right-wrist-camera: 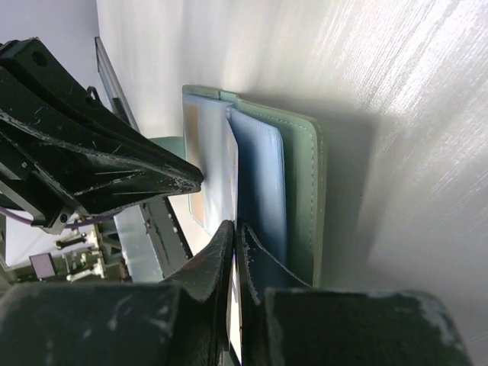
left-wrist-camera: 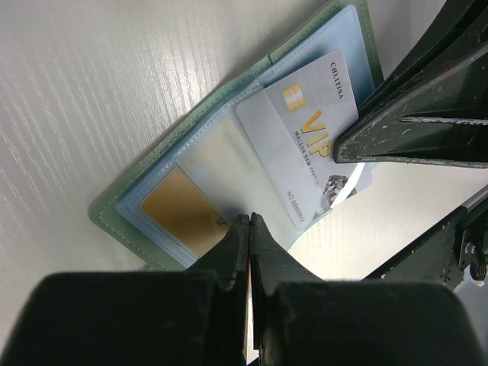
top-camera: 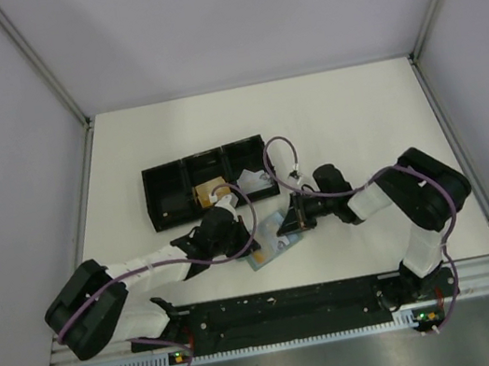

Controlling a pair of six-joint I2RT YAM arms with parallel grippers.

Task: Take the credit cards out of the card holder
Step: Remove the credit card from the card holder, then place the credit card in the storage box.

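White table, black tray behind card holder

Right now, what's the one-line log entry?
silver card: partly out of holder | left gripper: shut at holder edge | right gripper: shut on silver card | tan card: in holder

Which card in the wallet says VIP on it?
The silvery-grey card, sticking out of the card holder. The gold-orange card beside it is tucked in and shows no letters.
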